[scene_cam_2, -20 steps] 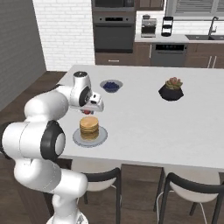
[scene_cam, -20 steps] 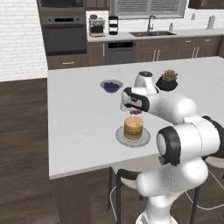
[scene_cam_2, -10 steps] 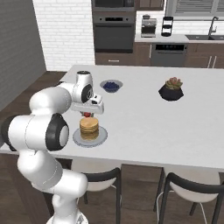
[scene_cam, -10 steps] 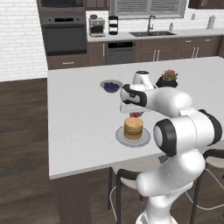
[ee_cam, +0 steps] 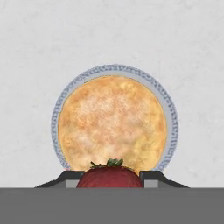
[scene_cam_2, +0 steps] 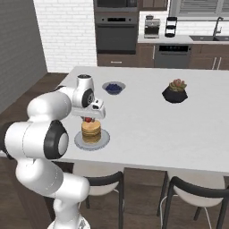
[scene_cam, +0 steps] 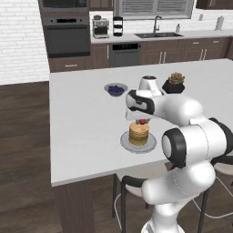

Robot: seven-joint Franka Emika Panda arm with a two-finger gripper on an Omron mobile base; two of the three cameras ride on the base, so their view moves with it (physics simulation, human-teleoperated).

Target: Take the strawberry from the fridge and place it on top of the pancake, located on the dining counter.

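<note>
Near the front edge of the dining counter (scene_cam: 82,136), the gripper (scene_cam: 139,119) is hovering just above the pancake (scene_cam: 139,133), jaws closed narrowly on the strawberry (ee_cam: 110,176). The stack is sitting on its plate (ee_cam: 171,127). In the hand view the berry is still held in the jaws, at the near edge; judging, centring it and lowering to contact before release should prevent rolling. Farther back are standing a blueberry bowl (scene_cam: 115,89) and a dark planter (scene_cam_2: 175,92)

hand (scene_cam: 141,121) gripping strawberry (scene_cam: 142,121), above pancake (scene_cam: 139,133), plate (scene_cam: 126,142)
</note>
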